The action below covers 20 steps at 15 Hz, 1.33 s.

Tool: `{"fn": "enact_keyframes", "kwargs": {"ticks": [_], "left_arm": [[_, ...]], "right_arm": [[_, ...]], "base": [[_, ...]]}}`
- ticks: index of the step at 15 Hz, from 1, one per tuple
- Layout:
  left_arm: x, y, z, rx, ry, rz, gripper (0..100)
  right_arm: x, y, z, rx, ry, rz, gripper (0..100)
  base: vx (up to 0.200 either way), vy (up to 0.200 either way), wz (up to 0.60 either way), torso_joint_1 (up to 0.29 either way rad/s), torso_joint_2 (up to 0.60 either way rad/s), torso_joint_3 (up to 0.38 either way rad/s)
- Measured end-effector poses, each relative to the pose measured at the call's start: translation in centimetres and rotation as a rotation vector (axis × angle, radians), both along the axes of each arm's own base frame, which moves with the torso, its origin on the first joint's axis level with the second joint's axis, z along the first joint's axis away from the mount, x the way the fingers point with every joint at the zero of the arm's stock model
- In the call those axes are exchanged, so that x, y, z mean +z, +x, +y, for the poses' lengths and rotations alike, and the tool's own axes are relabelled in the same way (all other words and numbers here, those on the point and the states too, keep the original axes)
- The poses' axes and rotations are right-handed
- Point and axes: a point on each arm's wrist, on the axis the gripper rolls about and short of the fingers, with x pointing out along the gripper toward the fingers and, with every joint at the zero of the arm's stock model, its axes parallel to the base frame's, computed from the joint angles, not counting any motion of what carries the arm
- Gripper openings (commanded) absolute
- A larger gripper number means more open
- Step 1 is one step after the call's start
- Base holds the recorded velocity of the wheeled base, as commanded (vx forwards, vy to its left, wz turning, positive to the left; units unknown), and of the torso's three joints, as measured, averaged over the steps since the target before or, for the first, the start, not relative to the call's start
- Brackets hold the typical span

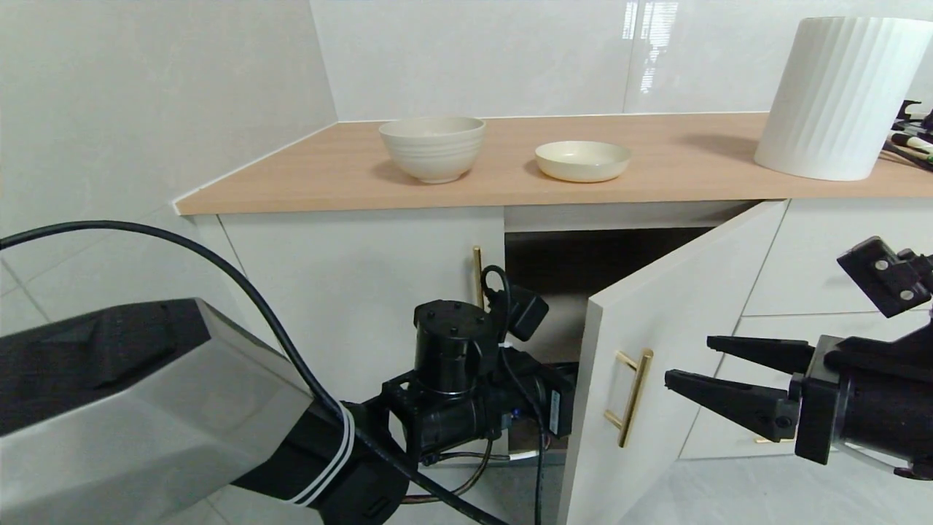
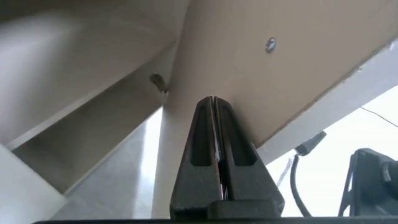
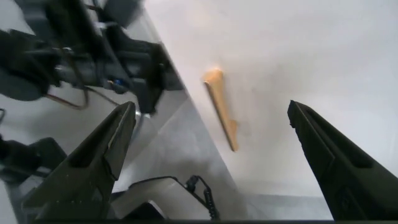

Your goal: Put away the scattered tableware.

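On the wooden counter [image 1: 692,157] stand a cream ribbed bowl [image 1: 432,148] and, to its right, a shallow cream dish [image 1: 582,160]. Below them a white cabinet door [image 1: 670,321] with a gold handle [image 1: 633,397] hangs half open. My left gripper [image 2: 213,104] is shut with nothing in it, its tips against the door's inner face; its wrist [image 1: 466,379] sits low at the opening. My right gripper [image 1: 689,361] is open just right of the handle [image 3: 221,112], outside the door, holding nothing.
A tall white ribbed container [image 1: 838,95] stands at the counter's right end, with dark utensils [image 1: 911,142] behind it. The cabinet interior [image 1: 583,262] is dark. A closed door with its own gold handle [image 1: 477,273] is to the left. Tiled walls enclose the corner.
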Motion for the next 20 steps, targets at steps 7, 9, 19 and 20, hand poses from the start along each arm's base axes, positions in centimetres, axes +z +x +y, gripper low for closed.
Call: {"fn": "enact_keyframes", "kwargs": {"ticks": [7, 9, 19, 20], "left_arm": [[-0.5, -2.1, -1.9, -0.074, 0.009, 0.010, 0], [-0.6, -2.6, -2.2, -0.094, 0.013, 0.015, 0], [1.1, -4.2, -3.9, -0.115, 0.042, 0.023, 0], [1.2, -4.4, -3.9, -0.119, 0.041, 0.022, 0]], "right_arm": [[4.4, -2.8, -1.6, 0.006, 0.130, -0.160, 100], [4.8, -3.2, -1.8, 0.012, 0.143, -0.182, 100], [5.1, -3.6, -1.9, 0.035, 0.153, -0.195, 100], [5.1, -3.6, -1.9, 0.035, 0.153, -0.195, 100]], "base": [[0.000, 0.000, 0.00, 0.000, 0.00, 0.000], [0.000, 0.000, 0.00, 0.000, 0.00, 0.000], [0.000, 0.000, 0.00, 0.000, 0.00, 0.000], [0.000, 0.000, 0.00, 0.000, 0.00, 0.000]]}}
